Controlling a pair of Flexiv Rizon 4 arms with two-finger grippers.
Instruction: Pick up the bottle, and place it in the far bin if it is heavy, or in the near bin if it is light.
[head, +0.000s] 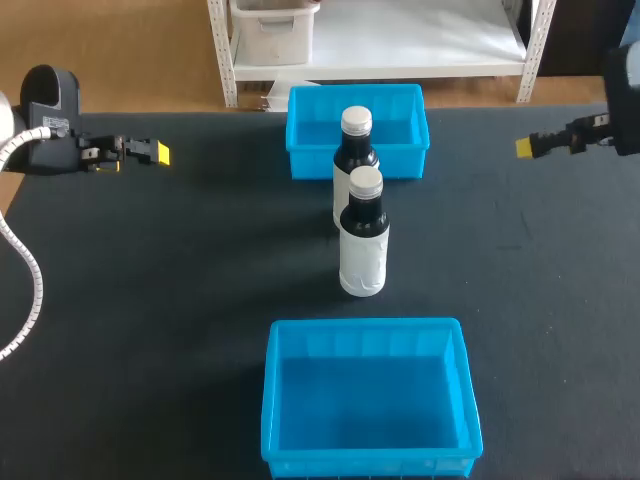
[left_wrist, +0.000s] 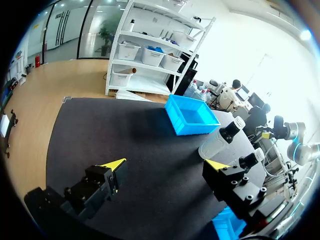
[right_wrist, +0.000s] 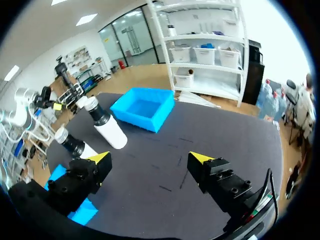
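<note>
front bottle (head: 363, 235) midway between left claw (head: 160, 153), right claw (head: 525, 147)

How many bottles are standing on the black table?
2. The near dark white-capped bottle stands in front; the far dark white-capped bottle stands right behind it, before the far blue plastic bin. None seem hidden.

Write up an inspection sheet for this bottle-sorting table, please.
Surface: black table, flat.
Job's things: near bottle and far bottle, both upright, dark with white caps, in line between the empty far bin and the empty near bin.
Clutter: nothing seen.
Grippers: left tool and right tool open, holding nothing, off to either side of the bottles.
Cables: white ribbed hose loops beside the left arm.
Surroundings: nothing seen reaching over the table.
</note>
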